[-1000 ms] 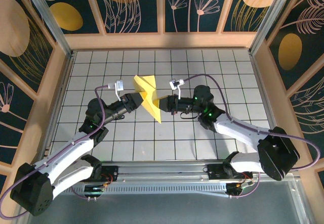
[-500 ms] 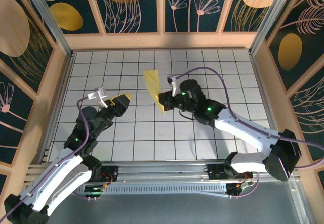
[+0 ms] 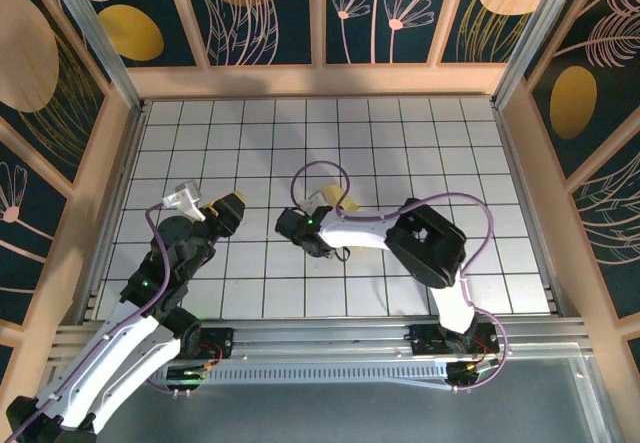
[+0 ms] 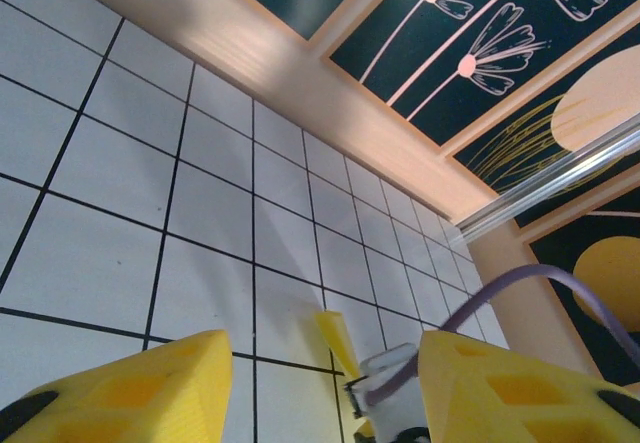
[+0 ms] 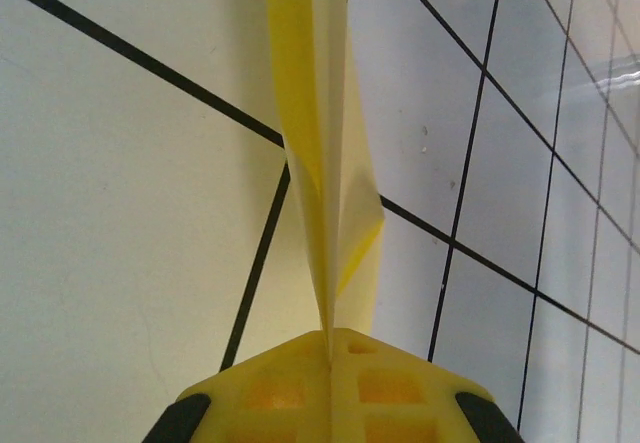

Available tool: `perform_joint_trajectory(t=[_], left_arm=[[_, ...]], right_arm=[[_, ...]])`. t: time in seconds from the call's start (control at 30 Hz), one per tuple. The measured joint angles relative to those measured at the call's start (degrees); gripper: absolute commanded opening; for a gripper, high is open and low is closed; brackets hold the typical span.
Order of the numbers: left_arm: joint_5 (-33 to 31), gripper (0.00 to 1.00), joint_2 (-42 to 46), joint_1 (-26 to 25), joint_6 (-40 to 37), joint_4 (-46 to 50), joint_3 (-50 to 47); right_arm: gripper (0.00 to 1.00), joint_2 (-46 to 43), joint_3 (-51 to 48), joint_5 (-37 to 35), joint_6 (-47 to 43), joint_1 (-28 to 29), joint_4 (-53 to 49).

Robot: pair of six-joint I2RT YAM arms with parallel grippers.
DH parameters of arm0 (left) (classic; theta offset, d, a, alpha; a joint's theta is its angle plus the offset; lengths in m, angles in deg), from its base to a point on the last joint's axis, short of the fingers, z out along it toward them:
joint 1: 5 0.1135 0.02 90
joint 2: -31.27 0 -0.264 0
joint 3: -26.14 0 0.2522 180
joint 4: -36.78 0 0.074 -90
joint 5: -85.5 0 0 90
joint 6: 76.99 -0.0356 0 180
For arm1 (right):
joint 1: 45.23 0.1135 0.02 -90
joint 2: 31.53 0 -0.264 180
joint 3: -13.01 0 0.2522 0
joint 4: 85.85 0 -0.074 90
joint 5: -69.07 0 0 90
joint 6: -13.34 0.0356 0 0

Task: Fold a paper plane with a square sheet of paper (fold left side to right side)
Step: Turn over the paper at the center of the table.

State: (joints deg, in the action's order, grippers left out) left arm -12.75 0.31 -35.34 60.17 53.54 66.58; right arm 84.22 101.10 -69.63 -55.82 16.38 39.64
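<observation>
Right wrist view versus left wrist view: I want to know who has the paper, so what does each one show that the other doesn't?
Right wrist view: the right gripper shut on the folded square sheet of paper, which rises edge-on from between its fingers.
Left wrist view: the left gripper open with nothing between its fingers, the wooden wall and a purple cable.
Both: the white grid table and the yellow paper, which is just a small sliver far off in the left wrist view.
</observation>
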Motion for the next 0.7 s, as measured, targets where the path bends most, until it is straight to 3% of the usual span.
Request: perform_joint_trajectory(t=[0.1, 0.37, 0.5, 0.7], left_arm=[[0.02, 0.52, -0.57, 0.0, 0.0, 0.11, 0.0], [0.39, 0.54, -2.12, 0.0, 0.04, 0.04, 0.0], [1.88, 0.54, -4.11, 0.0, 1.14, -2.01, -0.61], [7.72, 0.55, -13.94, 0.0, 4.48, -9.92, -2.58]], right_arm=[[0.02, 2.86, 2.14, -0.76, 0.09, 0.44, -0.81], [0.46, 3.28, 2.38, 4.76, -1.27, 0.81, 0.81], [0.6, -1.9, 0.0, 11.28, -1.29, 0.0, 4.07], [0.67, -16.76, -7.8, 21.62, 0.09, -3.23, 11.91]])
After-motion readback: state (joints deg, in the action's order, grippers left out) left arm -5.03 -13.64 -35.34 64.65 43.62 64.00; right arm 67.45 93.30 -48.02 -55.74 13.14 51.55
